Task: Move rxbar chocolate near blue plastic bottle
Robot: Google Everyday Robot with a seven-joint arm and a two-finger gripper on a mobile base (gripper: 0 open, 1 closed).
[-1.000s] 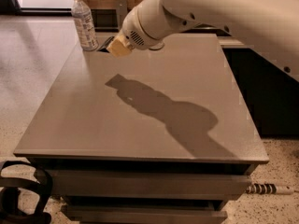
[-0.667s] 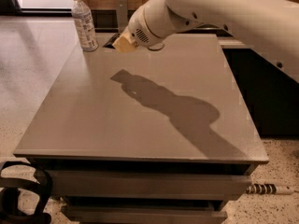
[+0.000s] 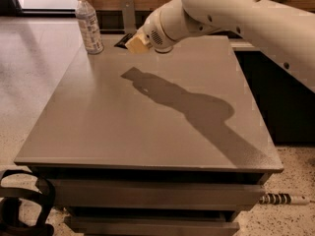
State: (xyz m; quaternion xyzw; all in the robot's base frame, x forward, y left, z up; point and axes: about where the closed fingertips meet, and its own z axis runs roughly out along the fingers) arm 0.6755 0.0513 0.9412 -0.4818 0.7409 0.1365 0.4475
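Black rxbar chocolate [image 3: 123,40] at jaws' tip, beside blue plastic bottle [image 3: 89,23]

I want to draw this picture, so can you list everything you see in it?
blue plastic bottle: one, clear with white cap, standing at the table's far left corner.
rxbar chocolate: one, black, only a dark sliver shows between bottle and gripper.
table: one, grey, centre, drawers below.
post: one, grey, behind the table.
striped object: one, black and white, floor, lower right.
black loop: one, lower left.
arm: one, white, reaching in from the right.
gripper: one, tan, over the table's far edge, right of the bottle.
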